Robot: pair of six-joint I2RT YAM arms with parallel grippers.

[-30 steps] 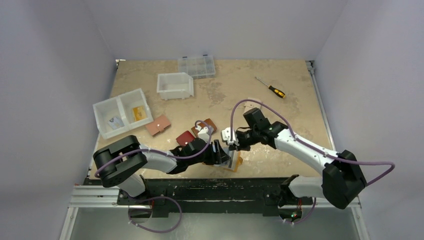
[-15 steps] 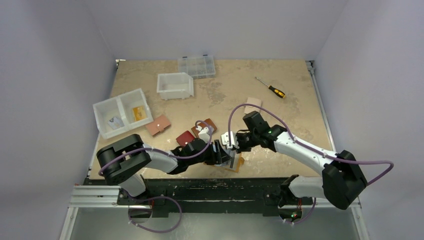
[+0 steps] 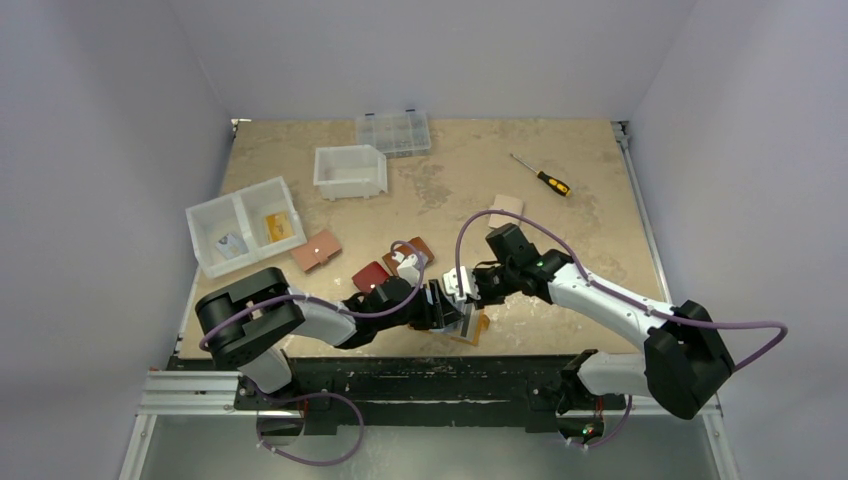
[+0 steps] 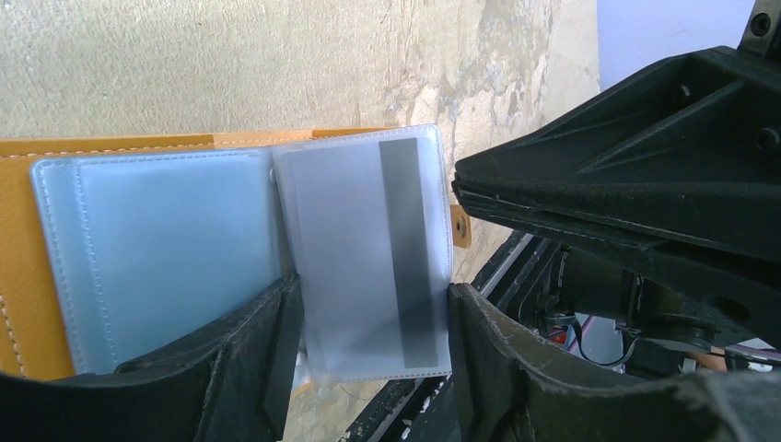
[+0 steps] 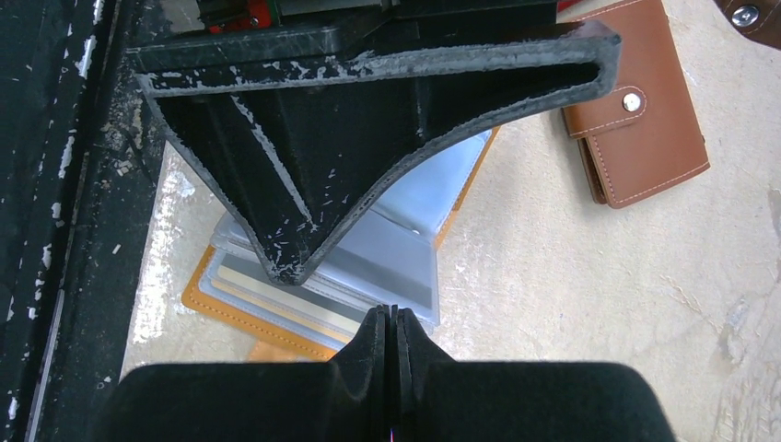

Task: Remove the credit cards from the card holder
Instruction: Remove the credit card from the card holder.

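The mustard-yellow card holder [image 3: 472,327] lies open at the table's front edge, its clear sleeves fanned out. In the left wrist view it [image 4: 18,267] shows a light blue sleeve and a whitish credit card with a dark stripe [image 4: 368,249]. My left gripper [image 4: 373,290] is open, its fingers [image 4: 258,359] on either side of that sleeve. My right gripper [image 5: 393,315] is shut, its tips at the near edge of the striped card's sleeve [image 5: 387,281]; I see nothing between them. More card edges [image 5: 276,304] show beneath. From above, the two grippers [image 3: 445,308] [image 3: 462,287] meet over the holder.
A brown wallet [image 5: 635,138] and a dark red wallet [image 3: 370,275] lie just behind the holder, a pink one [image 3: 316,250] further left. A white divided bin [image 3: 245,225] holds cards. A white bin [image 3: 350,170], clear organiser [image 3: 393,132], screwdriver [image 3: 542,176] and pinkish flat piece [image 3: 506,205] lie further back.
My right gripper has moved a little left and nearer, down to the card holder. The pinkish piece behind its arm has come into view. The left gripper has stayed put.
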